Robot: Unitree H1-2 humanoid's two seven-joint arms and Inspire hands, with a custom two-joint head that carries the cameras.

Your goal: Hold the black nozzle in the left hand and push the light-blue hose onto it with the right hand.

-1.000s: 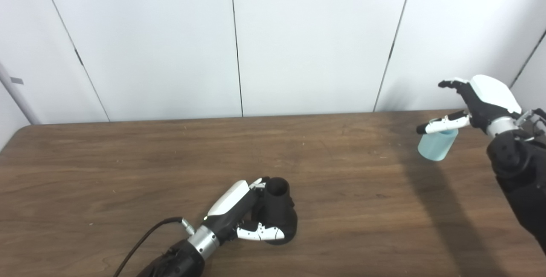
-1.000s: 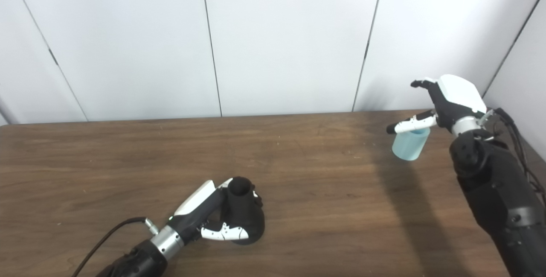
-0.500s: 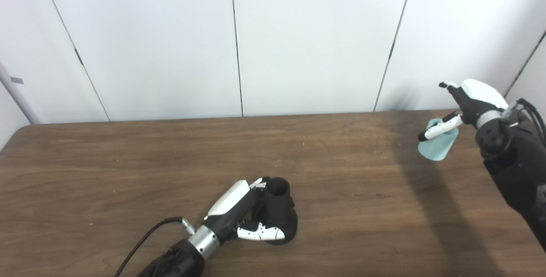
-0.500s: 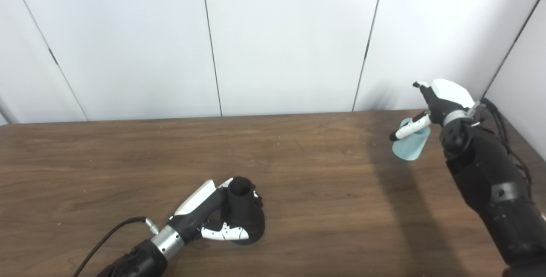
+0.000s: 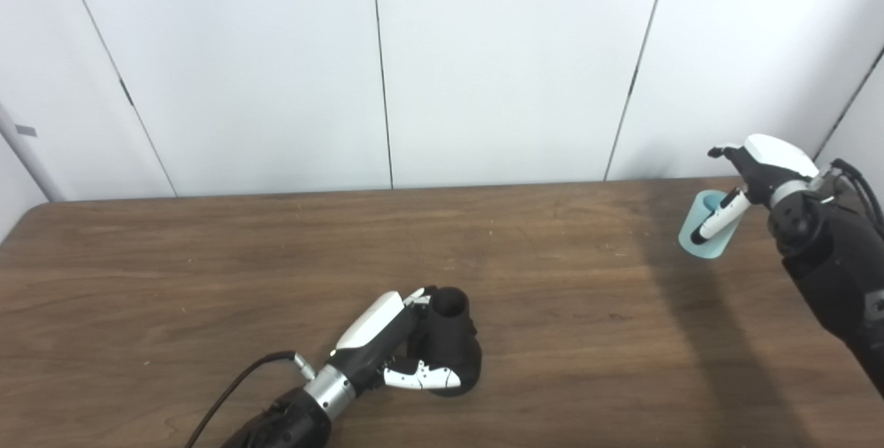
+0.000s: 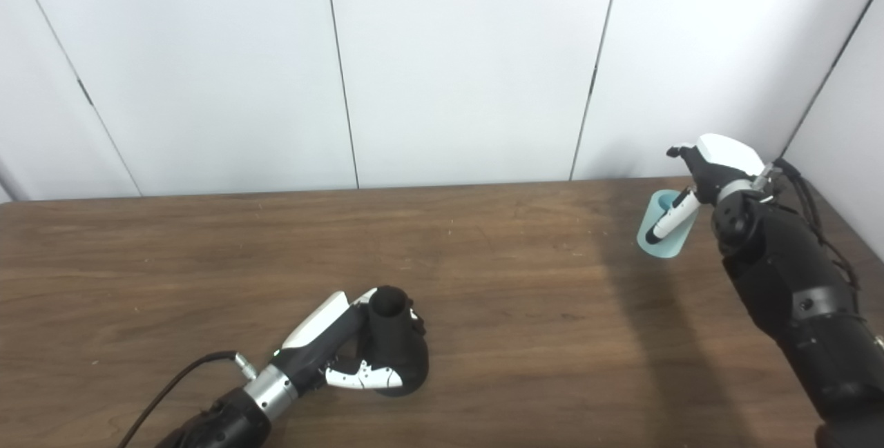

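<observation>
The black nozzle (image 5: 456,348) stands on the brown table (image 5: 207,261) near the front middle, its round mouth facing up. My left hand (image 5: 376,341) is shut on the nozzle from its left side, with the thumb across its base. The short light-blue hose (image 5: 696,246) stands at the far right of the table, slightly tilted. My right hand (image 5: 760,165) is at the hose's top with its fingers apart. The thumb lies down across the hose's front and the other fingers reach over and behind it. I cannot see a closed grip.
A white panelled wall (image 5: 483,68) runs along the table's far edge. A black cable (image 5: 235,382) trails from my left wrist toward the front edge. My right forearm (image 5: 836,282) covers the right end of the table.
My right hand has dropped and its thumb has swung from level above the hose down across its front. The hose now shows its open top. The left hand and nozzle have not moved.
</observation>
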